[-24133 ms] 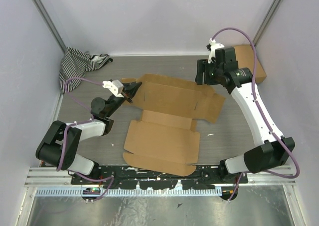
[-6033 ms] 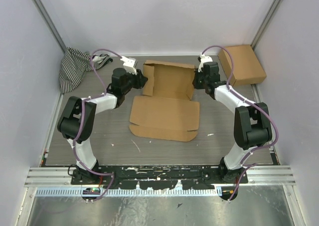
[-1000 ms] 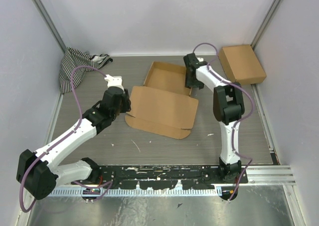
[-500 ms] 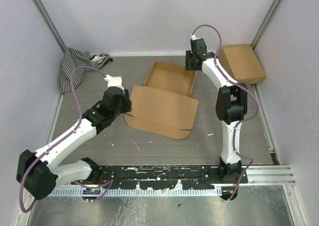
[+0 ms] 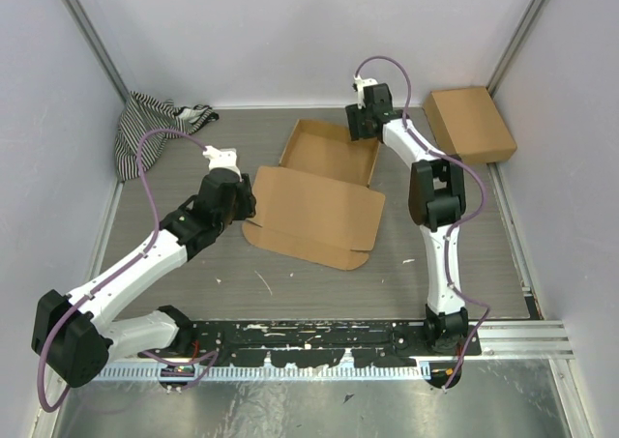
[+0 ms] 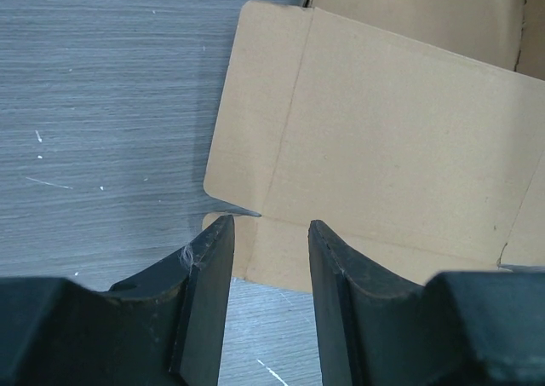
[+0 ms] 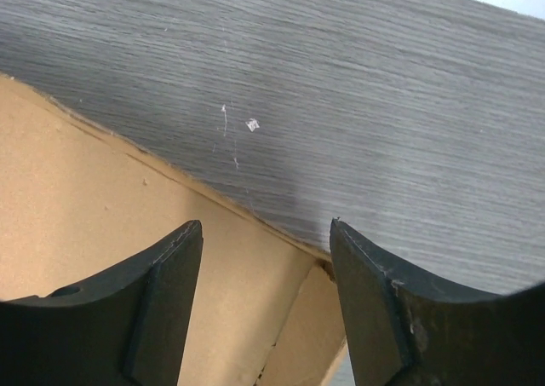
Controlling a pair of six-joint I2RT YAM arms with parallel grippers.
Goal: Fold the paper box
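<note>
The paper box (image 5: 329, 153) sits mid-table as a shallow brown tray with its walls up. Its wide lid panel (image 5: 314, 211) lies spread toward me. My left gripper (image 5: 244, 201) hovers at the lid's left edge. In the left wrist view it (image 6: 268, 224) is open, and the lid's corner flap (image 6: 247, 173) lies just beyond the fingertips with nothing between them. My right gripper (image 5: 360, 129) hangs over the tray's far right corner. In the right wrist view it (image 7: 264, 226) is open above the corner's inner wall (image 7: 213, 233), gripping nothing.
A black-and-white striped cloth (image 5: 155, 119) is bunched in the far left corner. A smaller closed brown cardboard box (image 5: 469, 124) lies at the far right by the wall. Walls enclose the table on three sides.
My right gripper has left the tray's right wall, moved back and a little left to the far right corner, and its jaws have narrowed slightly. The left arm has moved toward me.
</note>
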